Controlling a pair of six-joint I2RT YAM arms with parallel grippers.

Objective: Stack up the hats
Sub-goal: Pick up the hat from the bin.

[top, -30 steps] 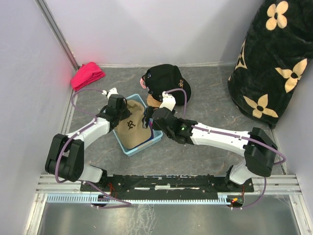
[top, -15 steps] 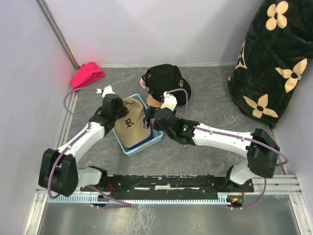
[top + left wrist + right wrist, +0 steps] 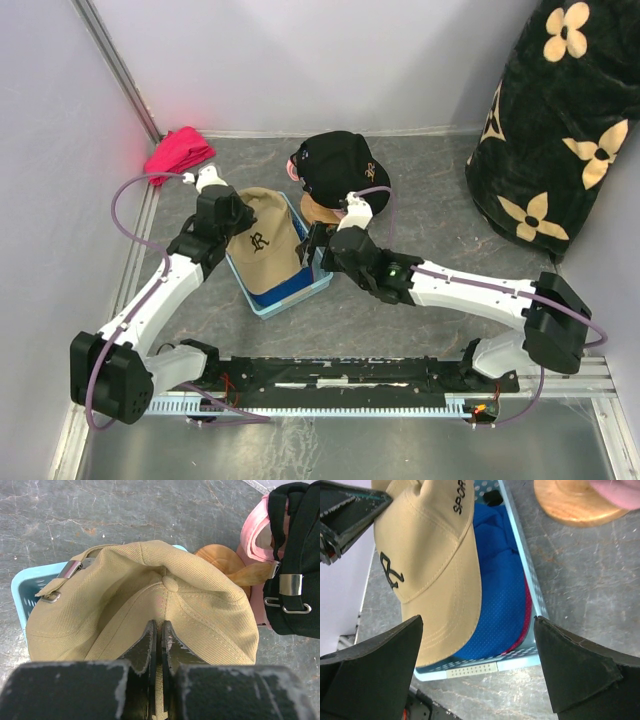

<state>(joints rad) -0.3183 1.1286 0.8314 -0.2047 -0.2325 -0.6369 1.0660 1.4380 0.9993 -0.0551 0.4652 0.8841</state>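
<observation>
We've got the left gripper (image 3: 160,626) jaws pinching the tan cap (image 3: 262,245) at its crown over the basket (image 3: 292,298), and the right gripper (image 3: 322,243) jaws spread beside it. Black cap (image 3: 340,160) sits stacked on the pink cap (image 3: 252,535) behind. By our read, tan and the blue cap (image 3: 495,595) in the basket are left to go.

Blue hat (image 3: 496,582) mostly under tan hat (image 3: 437,565)

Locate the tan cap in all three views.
Top external: tan cap left of centre, over the blue basket.
Left wrist: fills the centre; blue basket at the left edge.
Right wrist: upper left; blue basket rim below it.
Shared landmark: the blue basket.
</observation>
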